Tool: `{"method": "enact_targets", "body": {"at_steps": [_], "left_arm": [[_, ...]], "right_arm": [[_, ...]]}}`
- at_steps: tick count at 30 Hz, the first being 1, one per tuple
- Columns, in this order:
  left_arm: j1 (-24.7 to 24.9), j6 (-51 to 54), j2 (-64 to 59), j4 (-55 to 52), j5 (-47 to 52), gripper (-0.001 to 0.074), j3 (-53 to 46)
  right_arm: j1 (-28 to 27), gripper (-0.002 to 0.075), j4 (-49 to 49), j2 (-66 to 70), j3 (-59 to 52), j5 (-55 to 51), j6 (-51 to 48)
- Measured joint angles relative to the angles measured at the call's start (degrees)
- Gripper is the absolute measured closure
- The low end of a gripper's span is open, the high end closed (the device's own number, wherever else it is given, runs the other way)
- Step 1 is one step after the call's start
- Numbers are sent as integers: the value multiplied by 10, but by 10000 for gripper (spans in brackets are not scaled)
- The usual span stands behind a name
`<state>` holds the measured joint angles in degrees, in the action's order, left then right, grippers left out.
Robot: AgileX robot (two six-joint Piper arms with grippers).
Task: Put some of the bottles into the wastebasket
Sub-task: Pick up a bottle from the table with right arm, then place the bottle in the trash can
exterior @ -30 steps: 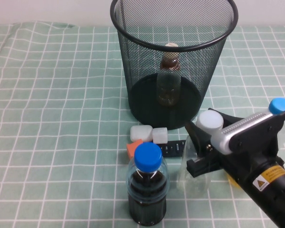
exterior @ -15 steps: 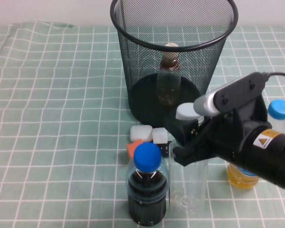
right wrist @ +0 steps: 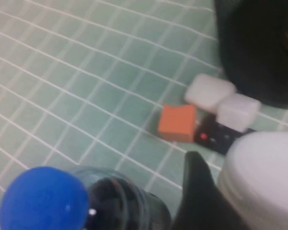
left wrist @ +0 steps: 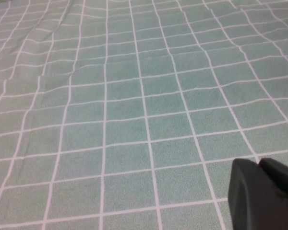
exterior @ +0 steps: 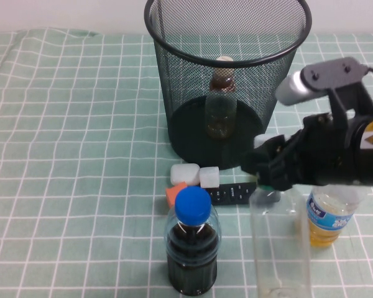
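Observation:
The black mesh wastebasket (exterior: pixel 227 37) stands at the back centre. The small slim bottle (exterior: pixel 221 105) with the cream cap stands upright inside it, seen through the mesh. My right gripper (exterior: pixel 268 172) is shut on the neck of the bigger clear bottle (exterior: pixel 280 245) and holds it tilted, lifted in front of and to the right of the basket. In the right wrist view its white cap (right wrist: pixel 264 177) sits against one black finger (right wrist: pixel 198 191). My left gripper (left wrist: pixel 259 167) is shut and empty over bare tablecloth, out of the high view.
A blue-capped bottle of dark liquid (exterior: pixel 191 245) stands at the front, left of the held bottle. A bottle of yellow liquid (exterior: pixel 326 214) stands at the right. Two white blocks (exterior: pixel 185 172), an orange block (exterior: pixel 174 194) and a black remote (exterior: pixel 233 194) lie in front of the basket.
My right gripper has lifted the bigger clear bottle off the table and brought it from upright to tilted. The arm has swung so the yellow bottle now shows beneath it.

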<state>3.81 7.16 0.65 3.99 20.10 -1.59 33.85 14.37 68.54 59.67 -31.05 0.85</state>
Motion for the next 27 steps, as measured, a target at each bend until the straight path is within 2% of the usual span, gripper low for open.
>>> {"method": "enact_targets", "body": {"at_steps": [5,12,17,20,27], "left_arm": [[0,0,0,0,0,738,0],[0,0,0,0,0,738,0],[0,0,0,0,0,738,0],[0,0,0,0,0,738,0],[0,0,0,0,0,738,0]], "right_arm": [[0,727,-56,2,110,-82,34],[0,727,-187,49,394,-190,70],[0,727,-221,143,595,-181,65],[0,727,-241,211,680,-163,61],[0,727,-285,351,751,-13,61]]}}
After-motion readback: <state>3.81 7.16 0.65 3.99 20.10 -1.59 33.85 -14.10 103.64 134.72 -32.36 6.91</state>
